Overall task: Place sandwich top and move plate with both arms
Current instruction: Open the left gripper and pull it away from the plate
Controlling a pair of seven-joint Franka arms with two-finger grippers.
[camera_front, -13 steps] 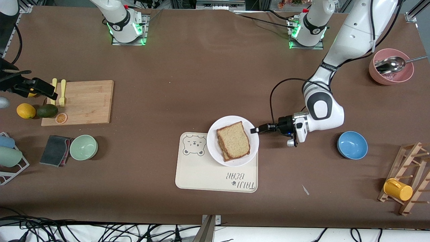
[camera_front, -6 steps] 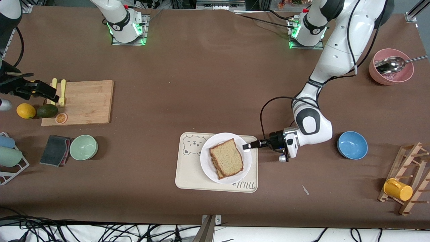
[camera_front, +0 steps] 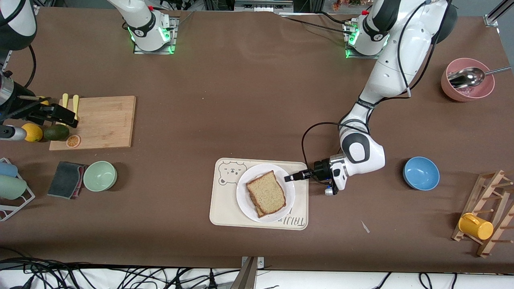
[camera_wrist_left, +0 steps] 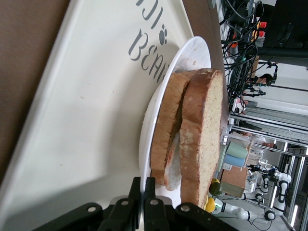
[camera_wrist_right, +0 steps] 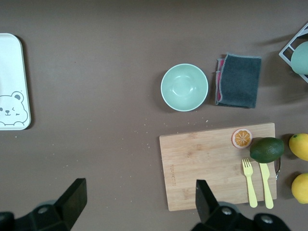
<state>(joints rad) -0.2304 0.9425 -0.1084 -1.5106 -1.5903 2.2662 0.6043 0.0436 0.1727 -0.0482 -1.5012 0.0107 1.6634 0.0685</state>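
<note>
- Fruit sits at the right arm's end of the surface (camera_front: 249, 100): a lemon (camera_front: 31, 132) lies just beside the wooden cutting board (camera_front: 96, 122), with an avocado and an orange slice (camera_front: 73, 141) on the board's corner.
- You have the right end effector (camera_front: 60, 116) hanging over the board's edge above the yellow fork (camera_front: 75, 105) and knife; its fingers (camera_wrist_right: 73, 196) are spread wide and hold nothing.
- You see a pale green bowl (camera_front: 100, 176) and a folded dark cloth (camera_front: 65, 179) nearer the front camera than the board.
- You find the cream bear tray (camera_front: 229, 204) at the middle of the surface, with the plate (camera_front: 245, 200) resting on it toward the left arm's end.
- You see the sandwich top (camera_front: 266, 192) lying on another slice on the plate, slightly offset from it.
- You have the left end effector (camera_front: 290, 178) clamped on the plate's rim, its fingers (camera_wrist_left: 149, 199) pinched together over the white edge in the left wrist view.
- You see a blue bowl (camera_front: 421, 173) near the left arm's wrist, a pink bowl (camera_front: 468, 80) with a metal spoon (camera_front: 468, 77) farther from the camera, and a yellow cup (camera_front: 476, 226) on a wooden rack (camera_front: 496, 188).
</note>
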